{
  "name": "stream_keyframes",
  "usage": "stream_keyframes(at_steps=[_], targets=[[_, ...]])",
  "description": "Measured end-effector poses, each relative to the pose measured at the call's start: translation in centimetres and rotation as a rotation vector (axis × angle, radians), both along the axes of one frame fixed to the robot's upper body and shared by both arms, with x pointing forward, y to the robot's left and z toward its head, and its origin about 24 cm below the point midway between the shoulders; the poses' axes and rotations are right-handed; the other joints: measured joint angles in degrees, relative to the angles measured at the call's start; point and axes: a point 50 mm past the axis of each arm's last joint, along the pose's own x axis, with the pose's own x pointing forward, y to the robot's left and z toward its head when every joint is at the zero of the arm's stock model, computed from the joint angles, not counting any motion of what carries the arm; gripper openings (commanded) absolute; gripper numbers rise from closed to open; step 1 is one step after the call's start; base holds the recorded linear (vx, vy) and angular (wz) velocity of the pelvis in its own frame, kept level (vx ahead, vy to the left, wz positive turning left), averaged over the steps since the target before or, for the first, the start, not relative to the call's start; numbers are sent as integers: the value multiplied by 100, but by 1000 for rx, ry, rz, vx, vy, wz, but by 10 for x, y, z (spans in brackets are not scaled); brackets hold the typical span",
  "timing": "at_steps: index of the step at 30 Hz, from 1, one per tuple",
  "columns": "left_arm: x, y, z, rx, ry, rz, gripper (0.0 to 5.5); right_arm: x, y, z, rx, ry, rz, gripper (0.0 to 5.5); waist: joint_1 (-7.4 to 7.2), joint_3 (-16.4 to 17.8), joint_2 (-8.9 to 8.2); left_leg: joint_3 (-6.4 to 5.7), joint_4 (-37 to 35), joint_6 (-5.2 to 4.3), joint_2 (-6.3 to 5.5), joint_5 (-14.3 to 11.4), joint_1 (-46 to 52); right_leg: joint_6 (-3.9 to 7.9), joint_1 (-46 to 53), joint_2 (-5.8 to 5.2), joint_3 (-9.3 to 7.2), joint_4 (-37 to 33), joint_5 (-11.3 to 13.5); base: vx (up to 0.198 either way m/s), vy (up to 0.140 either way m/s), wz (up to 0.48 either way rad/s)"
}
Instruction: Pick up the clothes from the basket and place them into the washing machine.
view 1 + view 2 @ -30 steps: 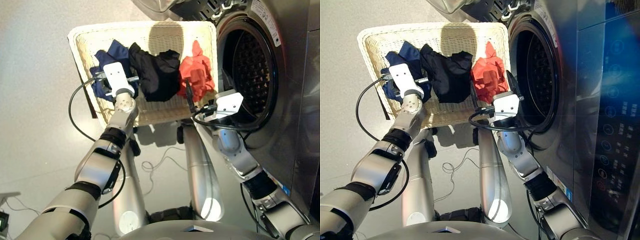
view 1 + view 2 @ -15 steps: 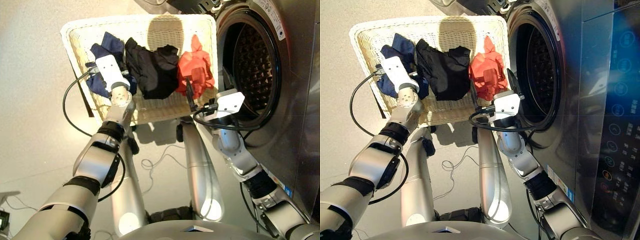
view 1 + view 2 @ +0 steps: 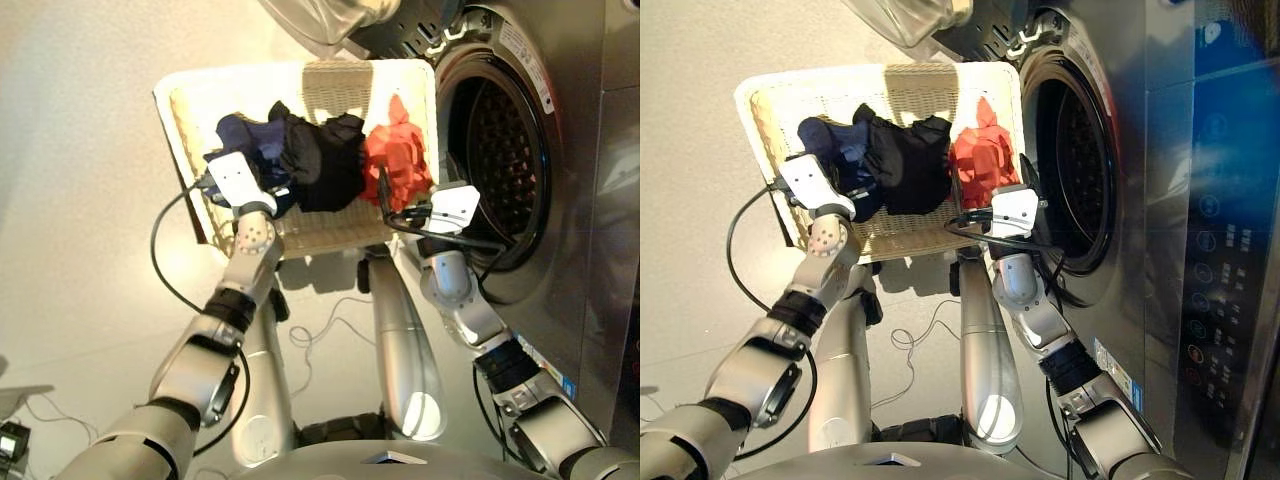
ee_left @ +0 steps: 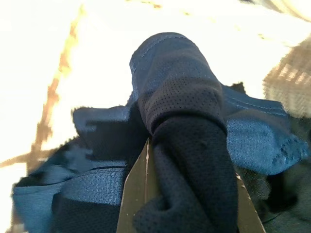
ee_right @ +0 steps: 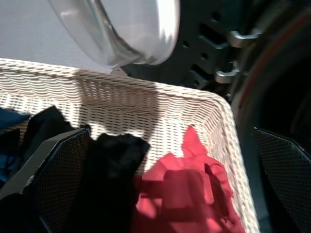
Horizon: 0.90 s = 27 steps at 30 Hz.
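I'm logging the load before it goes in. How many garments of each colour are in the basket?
Navy blue garment: 1
Black garment: 1
Coral red garment: 1
Total: 3, all in the basket.

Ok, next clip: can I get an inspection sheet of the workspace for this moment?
Surface: pale floor; the basket sits on it beside the washing machine.
Job's things: navy garment, black garment and red garment all in the basket; machine door open, no clothes seen in the drum.
Clutter: nothing seen.
Grippers: left hand shut on the navy garment; right hand open above the red garment.
Cables: black cable looped off each wrist; thin wire on the floor.
Surroundings: small black device with cables on the floor at the far left.
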Motion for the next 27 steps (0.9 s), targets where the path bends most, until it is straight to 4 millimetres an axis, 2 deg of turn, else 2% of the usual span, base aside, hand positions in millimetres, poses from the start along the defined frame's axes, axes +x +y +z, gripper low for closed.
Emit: stream_keyframes(at_steps=[5,9,14,19,22,27], targets=[[-27,0,17,-4,-125,-109,0,4,-8,5,2,-7,-36,550,184,-29,272,-47,-272,99,-184,89,364,141,368,-136,-33,-167,9,0,0,0],[-36,-1,43,46,-246,-183,0,8,-8,10,-7,-8,-33,550,297,-7,332,-68,-312,146,-262,120,412,199,426,-213,-36,-193,8,0,0,0],[-49,-8,66,68,-368,-282,0,9,-6,9,-45,12,7,550,287,-6,352,-90,-310,157,-262,128,456,204,516,-214,-67,-258,50,0,0,0],[-58,-21,87,72,-472,-417,0,13,-6,9,-230,52,124,550,300,-5,364,-110,-300,172,-261,142,523,201,597,-221,-89,-252,75,0,0,0],[-63,-26,93,67,-502,-493,0,15,-4,17,-349,46,209,550,302,-7,395,-111,-299,184,-266,156,529,203,607,-226,-88,-252,79,0,0,0],[-65,-31,95,82,-495,-622,0,20,11,46,-530,-22,355,550,314,5,503,-106,-299,190,-273,172,534,202,610,-231,-78,-262,103,0,0,0]])
